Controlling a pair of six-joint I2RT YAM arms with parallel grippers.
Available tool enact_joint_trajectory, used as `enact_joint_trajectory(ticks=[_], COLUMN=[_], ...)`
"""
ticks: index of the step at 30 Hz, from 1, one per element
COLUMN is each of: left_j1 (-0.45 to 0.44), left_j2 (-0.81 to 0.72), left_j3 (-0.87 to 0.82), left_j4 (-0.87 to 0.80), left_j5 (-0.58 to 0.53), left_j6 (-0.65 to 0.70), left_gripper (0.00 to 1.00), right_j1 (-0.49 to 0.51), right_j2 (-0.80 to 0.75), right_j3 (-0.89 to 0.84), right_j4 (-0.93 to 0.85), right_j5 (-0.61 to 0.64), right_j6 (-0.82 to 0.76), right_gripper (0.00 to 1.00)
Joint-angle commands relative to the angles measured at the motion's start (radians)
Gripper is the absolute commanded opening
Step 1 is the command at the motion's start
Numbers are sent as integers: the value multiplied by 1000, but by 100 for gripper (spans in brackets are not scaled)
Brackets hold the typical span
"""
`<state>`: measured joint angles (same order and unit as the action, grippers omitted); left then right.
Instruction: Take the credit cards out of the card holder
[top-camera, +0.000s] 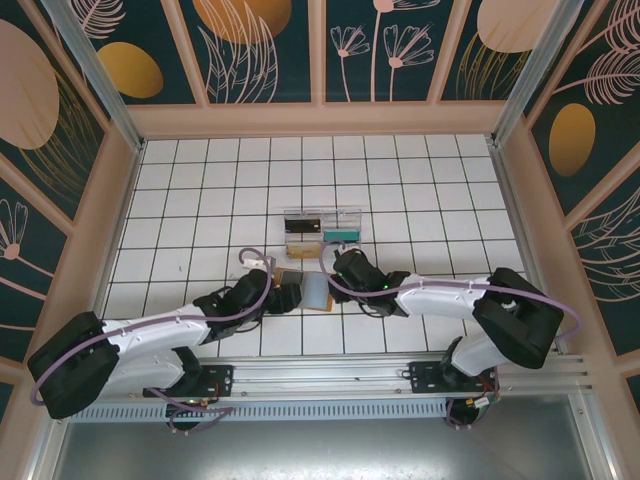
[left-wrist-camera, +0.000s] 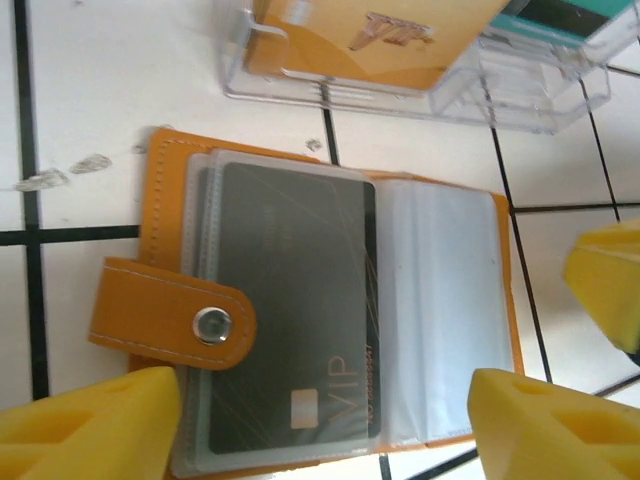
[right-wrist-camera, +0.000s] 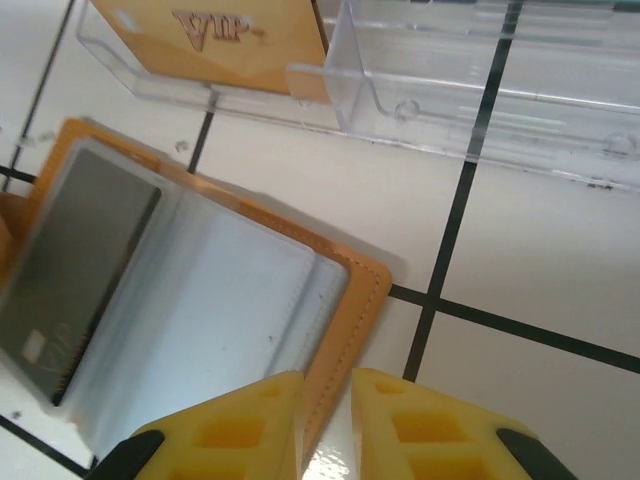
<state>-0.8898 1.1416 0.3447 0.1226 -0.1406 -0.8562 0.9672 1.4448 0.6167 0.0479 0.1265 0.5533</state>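
Tan-orange leather folding card holder (left-wrist-camera: 400, 300) lies open at the centre of the white tiled table (top-camera: 200, 190), its dark card (left-wrist-camera: 290, 300) clouded by a sleeve. Left gripper (left-wrist-camera: 320, 430): fingers apart, straddling it. Right gripper (right-wrist-camera: 325, 420): fingers nearly together at its edge; grip indeterminate.

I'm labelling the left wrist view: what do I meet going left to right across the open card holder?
Tan-orange leather snap strap → dark grey VIP credit card in a clear sleeve → empty pale blue-grey pocket panel
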Motion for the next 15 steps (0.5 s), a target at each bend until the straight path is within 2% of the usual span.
enact_joint_trajectory(ticks=[1, 7, 15], left_j1=[24, 38, 38], left_j2=[13, 84, 116], left_j3=[29, 14, -39], left_j4=[2, 73, 138], left_j5=[-11, 32, 77], left_j6=[44, 56, -7], left_gripper=[69, 53, 49], right_j1=[-8, -12, -13], right_j2=[-15, 21, 87], right_j3=[35, 56, 86], right_j4=[5, 79, 129], right_j5=[-56, -167, -226], right_j6=[47, 99, 126], right_gripper=[20, 19, 18])
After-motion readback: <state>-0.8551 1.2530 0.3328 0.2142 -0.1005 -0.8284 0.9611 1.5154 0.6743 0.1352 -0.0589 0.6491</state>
